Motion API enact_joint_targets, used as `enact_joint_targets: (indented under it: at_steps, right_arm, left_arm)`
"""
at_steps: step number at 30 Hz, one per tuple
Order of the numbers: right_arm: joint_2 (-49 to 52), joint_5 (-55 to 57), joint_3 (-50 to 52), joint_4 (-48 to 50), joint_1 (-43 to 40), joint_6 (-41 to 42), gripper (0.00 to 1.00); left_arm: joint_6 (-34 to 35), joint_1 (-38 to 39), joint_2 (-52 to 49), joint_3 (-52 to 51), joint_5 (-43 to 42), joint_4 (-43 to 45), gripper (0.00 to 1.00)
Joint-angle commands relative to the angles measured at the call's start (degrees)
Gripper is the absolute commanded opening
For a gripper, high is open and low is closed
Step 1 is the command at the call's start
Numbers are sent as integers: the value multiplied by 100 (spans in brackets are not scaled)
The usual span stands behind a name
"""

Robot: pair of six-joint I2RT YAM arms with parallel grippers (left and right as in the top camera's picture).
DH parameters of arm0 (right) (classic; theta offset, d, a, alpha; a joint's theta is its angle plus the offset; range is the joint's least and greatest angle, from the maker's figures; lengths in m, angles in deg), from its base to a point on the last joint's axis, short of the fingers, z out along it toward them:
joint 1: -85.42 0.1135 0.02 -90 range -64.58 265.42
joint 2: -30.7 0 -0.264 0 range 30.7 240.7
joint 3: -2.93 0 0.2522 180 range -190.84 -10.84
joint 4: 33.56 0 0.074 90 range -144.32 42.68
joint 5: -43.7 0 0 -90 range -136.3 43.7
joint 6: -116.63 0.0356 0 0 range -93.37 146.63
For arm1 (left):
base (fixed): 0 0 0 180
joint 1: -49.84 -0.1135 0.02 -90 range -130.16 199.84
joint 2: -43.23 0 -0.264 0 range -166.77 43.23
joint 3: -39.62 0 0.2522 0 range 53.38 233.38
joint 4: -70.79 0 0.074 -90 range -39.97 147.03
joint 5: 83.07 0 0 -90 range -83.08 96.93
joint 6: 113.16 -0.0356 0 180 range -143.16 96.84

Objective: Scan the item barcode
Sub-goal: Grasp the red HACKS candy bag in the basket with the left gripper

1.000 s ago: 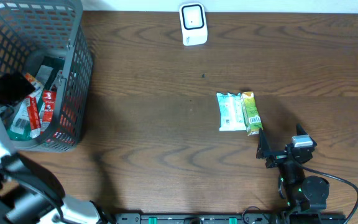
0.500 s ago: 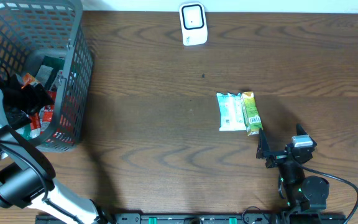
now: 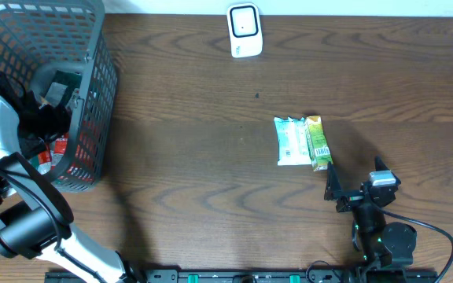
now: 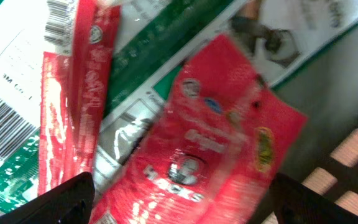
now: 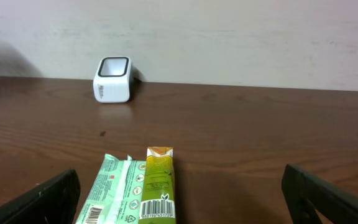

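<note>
My left gripper (image 3: pixel 46 118) is down inside the grey basket (image 3: pixel 99 86), open, its dark fingers either side of a red snack packet (image 4: pixel 216 124) without closing on it. A narrow red stick pack (image 4: pixel 79 93) and a green-and-white packet with a barcode (image 4: pixel 5 130) lie beside it. The white barcode scanner (image 3: pixel 244 30) stands at the table's far edge. My right gripper (image 3: pixel 356 185) rests open near the front right, empty, facing a mint-green packet (image 5: pixel 114 193) and a green-yellow stick pack (image 5: pixel 159 180), barcodes up.
The two packets on the table, mint (image 3: pixel 292 141) and green-yellow (image 3: pixel 317 143), lie just ahead of the right gripper. The basket walls close in around the left gripper. From the right wrist the scanner (image 5: pixel 112 79) shows before a pale wall.
My left arm has swung rightward and deeper into the basket, over the red packets. The right arm and the table packets have not moved.
</note>
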Motion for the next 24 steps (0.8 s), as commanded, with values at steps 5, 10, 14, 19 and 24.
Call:
enact_joint_targets:
  at_steps: [5,10,14,19,24]
  right_arm:
    - [-24,9,7,-17,-61,79,99]
    - [-22,9,7,-17,-61,79,99]
    - [-20,9,7,-17,-61,79,99]
    - [-20,11,7,-15,-61,79,99]
    - [-20,11,7,-17,-61,79,99]
  left_arm:
    - [31,39,-74,-483,258,407,91]
    - [225,133,-74,-706,243,459,89]
    - [249,157,-52,-684,-422,398,68]
    - [273,157,87,-614,-772,378,57]
    - [291,157,240,-599,-772,380,36]
